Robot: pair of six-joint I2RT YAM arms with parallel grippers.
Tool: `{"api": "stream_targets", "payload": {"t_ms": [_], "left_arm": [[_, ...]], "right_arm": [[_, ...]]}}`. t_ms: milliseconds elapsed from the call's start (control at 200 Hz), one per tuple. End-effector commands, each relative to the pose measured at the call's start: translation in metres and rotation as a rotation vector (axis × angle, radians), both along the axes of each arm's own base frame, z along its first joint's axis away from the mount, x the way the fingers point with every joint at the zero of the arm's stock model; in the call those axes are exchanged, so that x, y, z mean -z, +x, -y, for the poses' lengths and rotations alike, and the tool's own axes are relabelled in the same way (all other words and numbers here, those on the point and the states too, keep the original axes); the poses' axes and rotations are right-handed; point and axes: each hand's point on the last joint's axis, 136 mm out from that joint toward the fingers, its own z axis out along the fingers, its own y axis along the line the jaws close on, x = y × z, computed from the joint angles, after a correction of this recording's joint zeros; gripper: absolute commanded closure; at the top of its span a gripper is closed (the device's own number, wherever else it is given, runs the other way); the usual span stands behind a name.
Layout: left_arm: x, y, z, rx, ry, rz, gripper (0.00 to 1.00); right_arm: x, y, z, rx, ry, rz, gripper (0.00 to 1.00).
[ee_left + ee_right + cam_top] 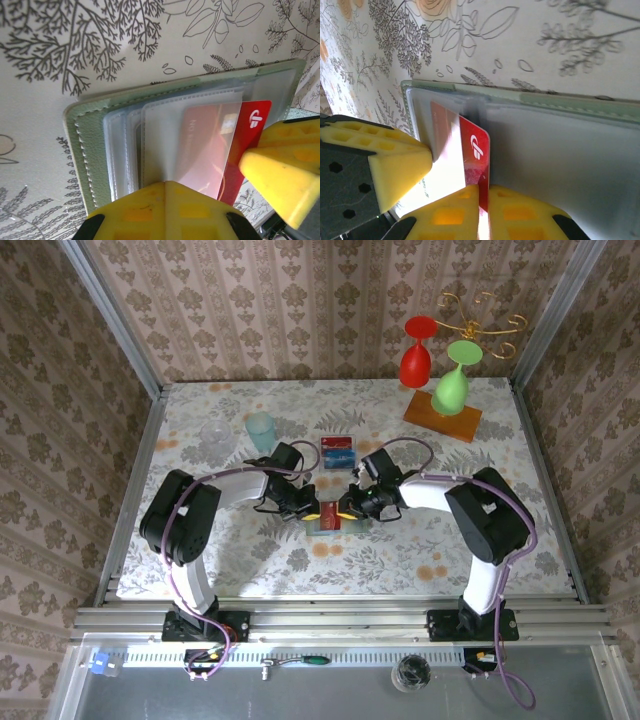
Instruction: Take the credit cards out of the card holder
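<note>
We see the card holder [322, 528] lying open and flat near the middle of the table [480, 465], with the two arms meeting over it. The left gripper [306, 510] comes in from nine o'clock and the right gripper [350, 508] from three o'clock. In the left wrist view the holder's grey-green cover faces down, and its stitched edge frames a fan of clear sleeves [165, 125]. A red card [254, 121] with a white logo sticks partway out of the front sleeve toward three o'clock. Our left tool has its jaws fully closed, and its yellow tip sits on the sleeves at the six o'clock edge. We cannot tell whether a sleeve is pinched between the jaws or merely pressed down. In the right wrist view our right tool has its yellow fingers drawn together on the free end of the red card, whose edge runs down between them. At twelve o'clock from the holder, apart from it, lie more cards [338, 453], showing red and blue. A pale blue-green cup [261, 429] stands at about eleven o'clock. A red glass [416, 357] and a green glass [453, 381] hang upside down over a wooden base [441, 416] at roughly two o'clock.
</note>
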Motion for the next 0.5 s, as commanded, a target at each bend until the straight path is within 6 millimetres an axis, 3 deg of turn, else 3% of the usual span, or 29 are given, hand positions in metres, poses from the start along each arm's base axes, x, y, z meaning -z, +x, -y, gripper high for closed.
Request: {"api": "stream_targets", "payload": {"t_ms": [0,325,495], "left_arm": [[0.010,-0.010,-0.010,0.015,0.065,-0.021,1.00],[-0.012,-0.001,0.001,0.008,0.001,0.014,1.00],[-0.022,0.004,0.004,-0.006,-0.037,0.026,1.00]], "right_arm": [[-0.003,-0.003,0.017,0.029,-0.025,-0.001,0.90],[-0.027,-0.006,0.040,0.056,-0.071,0.034,0.94],[-0.040,0.004,0.044,0.025,-0.121,0.104,0.96]]}}
